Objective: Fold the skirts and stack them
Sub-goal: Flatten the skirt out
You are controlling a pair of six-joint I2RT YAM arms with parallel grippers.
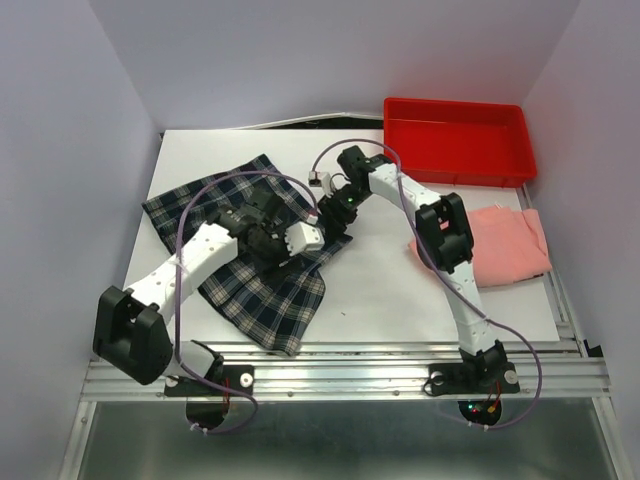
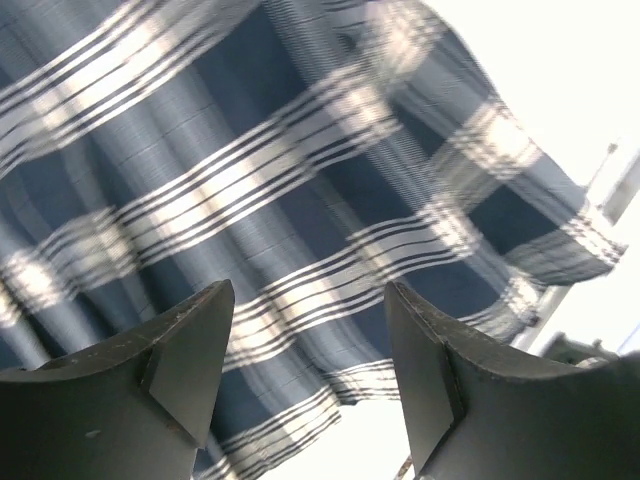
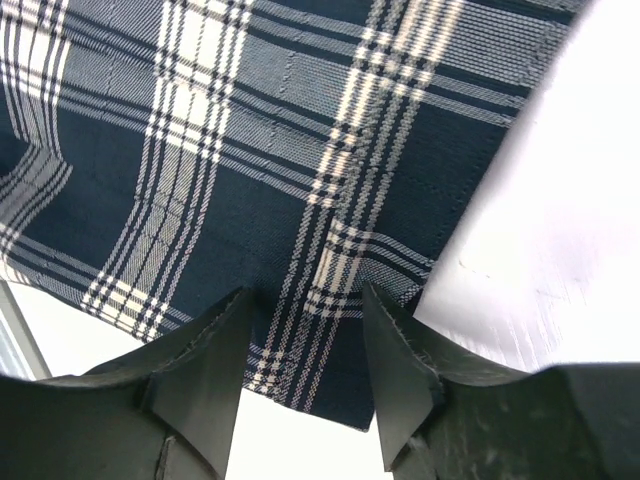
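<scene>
Plaid skirt [image 1: 255, 295] spread at left centre of the top view, long axis diagonal from upper left to lower right, on white table [image 1: 380, 290]. Both grippers over its right-hand edge, near frame centre; the right one low, the left higher.

Left gripper [image 2: 308, 295] wide, nothing between the fingers, pleated cloth straight ahead, hem toward lower right of the wrist view. Right gripper [image 3: 307, 295] likewise parted and empty, hem corner directly ahead, bare table to the right.

Pink skirt [image 1: 510, 245] well apart at right centre, partly behind the right arm, plain, in a rough rectangle.

Plaid weave fine and soft, ridged by pleats; expect sag when lifted. Red tray [image 1: 455, 103] rigid plastic, upper right.
</scene>
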